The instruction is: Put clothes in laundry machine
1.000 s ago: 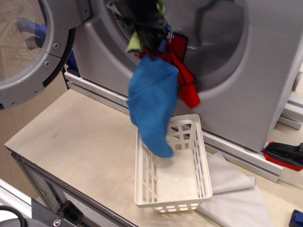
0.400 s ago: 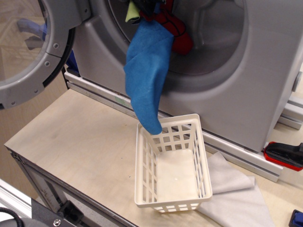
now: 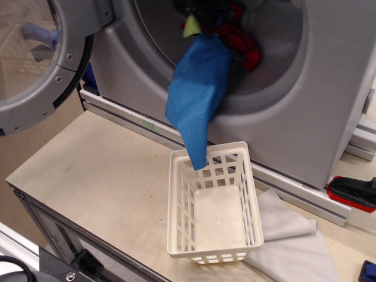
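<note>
observation.image: gripper [image 3: 202, 9] at the laundry machine [image 3: 329, 88] drum mouth, clamped on dangling clothes [image 3: 197, 97].

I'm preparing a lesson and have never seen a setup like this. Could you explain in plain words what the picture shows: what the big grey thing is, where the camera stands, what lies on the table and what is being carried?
There is one view, from a camera looking down at a wooden table from the front. The large grey object is a front-loading laundry machine; its round door is swung open at the left. A robot arm's end effector, dark and mostly cut off at the top edge, carries a bundle of clothes at the drum opening: a blue cloth hanging down, with bits of light green and red above it. The blue cloth's tip dangles over a white lattice basket, which is empty. A pale grey cloth lies flat beside the basket, and a red and black object sits at the right edge.
</note>
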### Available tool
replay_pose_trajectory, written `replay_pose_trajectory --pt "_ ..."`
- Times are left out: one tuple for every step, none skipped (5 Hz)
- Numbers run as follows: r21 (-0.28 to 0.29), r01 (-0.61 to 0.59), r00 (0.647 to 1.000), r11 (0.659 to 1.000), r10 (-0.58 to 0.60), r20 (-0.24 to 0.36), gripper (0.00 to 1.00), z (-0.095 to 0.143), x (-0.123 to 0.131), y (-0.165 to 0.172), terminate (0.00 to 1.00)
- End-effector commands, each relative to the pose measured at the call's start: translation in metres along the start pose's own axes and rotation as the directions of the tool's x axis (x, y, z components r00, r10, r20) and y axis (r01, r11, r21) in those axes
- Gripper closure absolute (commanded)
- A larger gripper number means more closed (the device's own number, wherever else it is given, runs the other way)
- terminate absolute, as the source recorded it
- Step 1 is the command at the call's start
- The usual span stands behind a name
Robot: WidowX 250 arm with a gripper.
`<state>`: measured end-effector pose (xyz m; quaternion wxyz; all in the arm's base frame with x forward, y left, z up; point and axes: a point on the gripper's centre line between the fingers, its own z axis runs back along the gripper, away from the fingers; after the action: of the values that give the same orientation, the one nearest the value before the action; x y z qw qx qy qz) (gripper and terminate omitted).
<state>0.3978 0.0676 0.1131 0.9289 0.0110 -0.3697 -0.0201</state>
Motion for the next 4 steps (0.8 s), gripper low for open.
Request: replay_pose_trajectory --pt "0.003 -0.044 0.996 0.999 0.043 0.08 1.0 0.006 0.028 -0.002 0.0" --pt "0.024 -0.063 0.996 0.998 0.062 0.067 0.0 0.003 0.025 -0.004 0.0" --pt "0.025 -0.101 0.994 0.995 0.1 0.046 0.0 0.008 0.019 -0.004 0.0" --pt "0.034 -0.092 0.996 0.995 0.092 -0.005 0.0 0.015 0.007 -0.005 0.0"
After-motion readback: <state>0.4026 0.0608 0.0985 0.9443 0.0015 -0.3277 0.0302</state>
